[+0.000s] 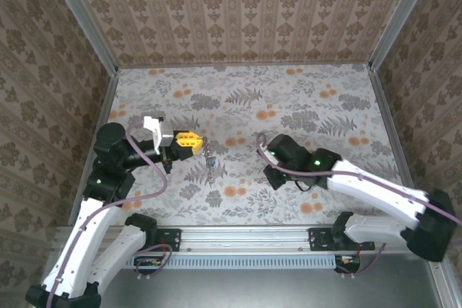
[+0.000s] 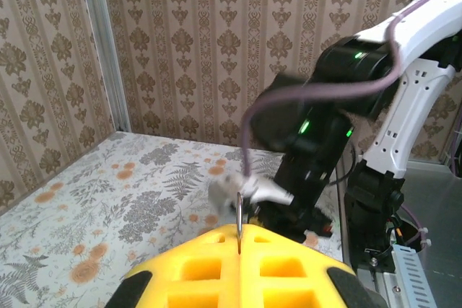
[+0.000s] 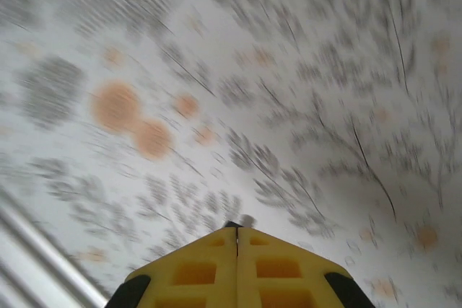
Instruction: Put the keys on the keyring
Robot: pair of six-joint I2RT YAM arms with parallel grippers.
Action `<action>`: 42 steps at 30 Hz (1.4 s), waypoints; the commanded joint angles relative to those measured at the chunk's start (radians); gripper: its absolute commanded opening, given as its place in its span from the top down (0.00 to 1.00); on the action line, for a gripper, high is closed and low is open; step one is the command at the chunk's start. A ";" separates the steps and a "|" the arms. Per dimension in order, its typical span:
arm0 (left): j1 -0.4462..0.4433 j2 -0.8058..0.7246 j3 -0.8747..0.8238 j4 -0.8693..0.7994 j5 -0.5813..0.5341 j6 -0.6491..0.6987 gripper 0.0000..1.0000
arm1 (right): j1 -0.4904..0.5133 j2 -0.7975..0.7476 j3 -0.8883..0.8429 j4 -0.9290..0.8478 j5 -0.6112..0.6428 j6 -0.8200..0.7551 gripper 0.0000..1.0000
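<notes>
I watch the keyring [image 2: 238,213] first. My left jaws are pressed together on it, and their yellow fingers [image 2: 195,268] meet at a seam from which the thin loop stands up edge-on in the left wrist view. From above, the keyring [image 1: 208,149] sits just right of those tips, left of the middle of the desk [image 1: 289,99]. The keys [image 1: 210,165] show as a small cluster with a bluish bit touching its near side, so the two together run far to near. I judge they hang from the grip rather than lie flat, though I cannot be sure. Whether every key is threaded is too small to tell. The right jaws are closed too, flush along their seam in the right wrist view, with a tiny dark speck at the tip that I cannot identify; the desk beneath them is smeared. The left arm [image 1: 108,171] is the nearer one, since it holds the loop. The right arm [image 1: 375,185] reaches in from the near right with its dark wrist aimed left and down, well apart from the loop across a bare patch of fern print. So the keyring lies to the left of the right jaws. If another key is to go on, I judge the right arm has to cross that gap leftward and meet the loop broadside.
</notes>
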 commanded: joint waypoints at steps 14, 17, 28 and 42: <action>-0.043 0.062 0.024 -0.023 0.110 0.035 1.00 | 0.003 -0.246 -0.034 0.626 -0.521 -0.150 1.00; -0.062 0.062 0.032 -0.055 0.099 0.059 1.00 | 0.002 -0.235 -0.032 0.690 -0.538 -0.136 1.00; -0.076 0.066 0.040 -0.082 0.108 0.086 1.00 | 0.003 -0.195 -0.008 0.786 -0.587 -0.112 1.00; -0.076 0.068 0.043 -0.087 0.107 0.091 1.00 | 0.003 -0.151 0.023 0.783 -0.558 -0.099 1.00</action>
